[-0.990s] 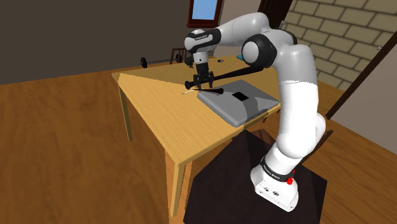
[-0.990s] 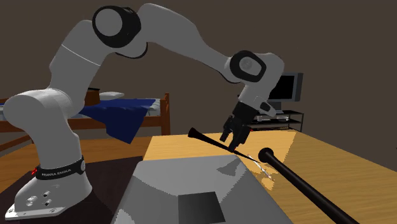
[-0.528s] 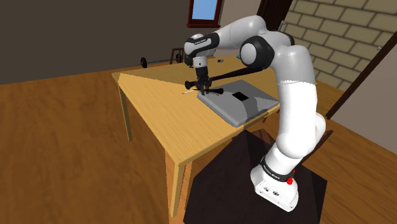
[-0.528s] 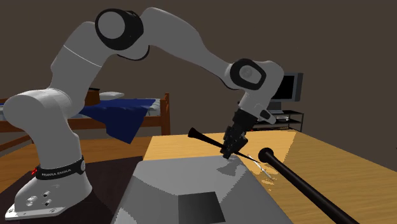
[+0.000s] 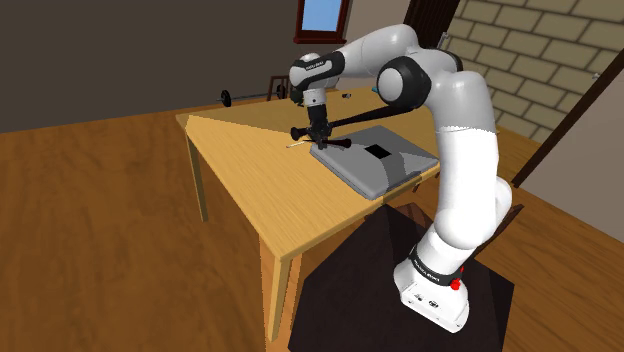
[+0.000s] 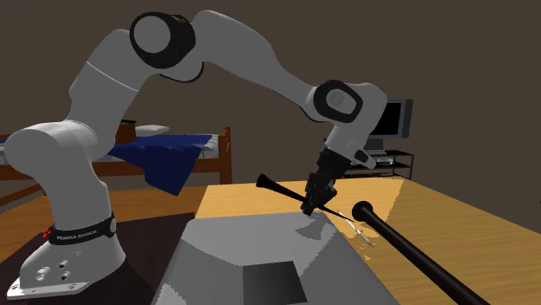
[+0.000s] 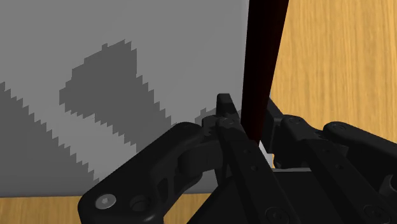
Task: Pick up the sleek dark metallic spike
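Dark spike (image 7: 261, 63), slender, with a flared end. It is clamped between the black fingers (image 7: 226, 124), which are drawn close together on its shaft. It is held at the edge of a grey slab (image 7: 127, 63) lying on the wooden surface (image 7: 337, 63). Whether the spike touches the slab cannot be told.

Second exterior view: the spike (image 6: 279, 190) is seen tilted, its flared end raised over the slab (image 6: 251, 251) toward that view's left. It is gripped partway along by the fingers (image 6: 309, 204). A long black rod (image 6: 407, 247) with a knobbed head is laid on the surface (image 6: 433, 204) toward the right. A thin pale item (image 6: 354, 223) is seen beside that head. A bed (image 6: 173, 152) with a blue cover and a dark screen (image 6: 390, 117) are recorded behind.

Shoulder view: the spike (image 5: 338, 143) is shown at the slab's (image 5: 385, 165) far corner, under the fingers (image 5: 319, 134), which point straight down. The whole surface (image 5: 260, 190), the black stand (image 5: 400, 270), a brick wall (image 5: 540, 50) and a window (image 5: 322, 12) are also shown.
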Controlling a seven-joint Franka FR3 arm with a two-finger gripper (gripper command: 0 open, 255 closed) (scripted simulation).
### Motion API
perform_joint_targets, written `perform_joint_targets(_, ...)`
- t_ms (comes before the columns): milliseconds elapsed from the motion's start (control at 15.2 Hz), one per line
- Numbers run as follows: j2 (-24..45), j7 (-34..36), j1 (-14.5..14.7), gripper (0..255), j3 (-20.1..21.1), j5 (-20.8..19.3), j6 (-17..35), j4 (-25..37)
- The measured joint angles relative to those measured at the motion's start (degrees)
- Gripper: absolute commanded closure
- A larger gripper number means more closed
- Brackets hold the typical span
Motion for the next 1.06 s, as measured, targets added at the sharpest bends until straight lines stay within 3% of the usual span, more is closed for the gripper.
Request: perform_joint_targets(1056, -3.4, 0.01, 0.02, 255, -0.34, -0.58, -9.39, 6.07)
